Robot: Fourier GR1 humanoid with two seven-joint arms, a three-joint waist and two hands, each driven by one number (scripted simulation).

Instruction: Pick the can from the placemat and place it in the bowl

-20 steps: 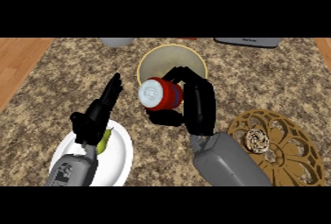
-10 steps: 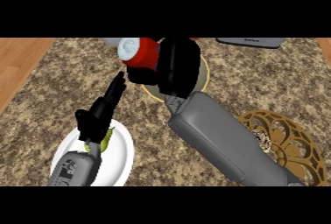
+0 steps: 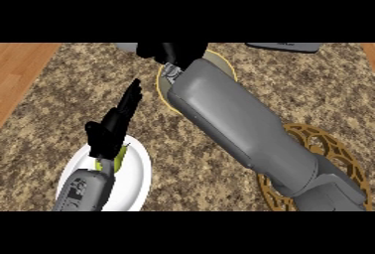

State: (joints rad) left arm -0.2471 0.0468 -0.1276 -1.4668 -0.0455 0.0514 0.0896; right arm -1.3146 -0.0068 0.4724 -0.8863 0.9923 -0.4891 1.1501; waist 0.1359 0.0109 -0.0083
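My right forearm (image 3: 234, 124) stretches diagonally up across the counter and covers most of the yellow bowl (image 3: 225, 68), of which only bits of rim show. At the view's top edge my right hand (image 3: 174, 50) is a dark shape cut off by the frame. No can is visible. To the lower right lies the brown openwork placemat (image 3: 322, 146), partly under my arm, with nothing on the part that shows. My left hand (image 3: 116, 125) is open, fingers straight and pointing up, above a white plate (image 3: 139, 171).
A green item (image 3: 119, 158) lies on the white plate under my left hand. At the back edge are a grey object (image 3: 126, 47) and a grey appliance (image 3: 287, 46). Wooden floor (image 3: 18, 69) shows beyond the counter's left edge.
My right arm has reached farther toward the back. The red can, in the hand at upper left half a second ago, is now out of sight. The left hand stayed put.
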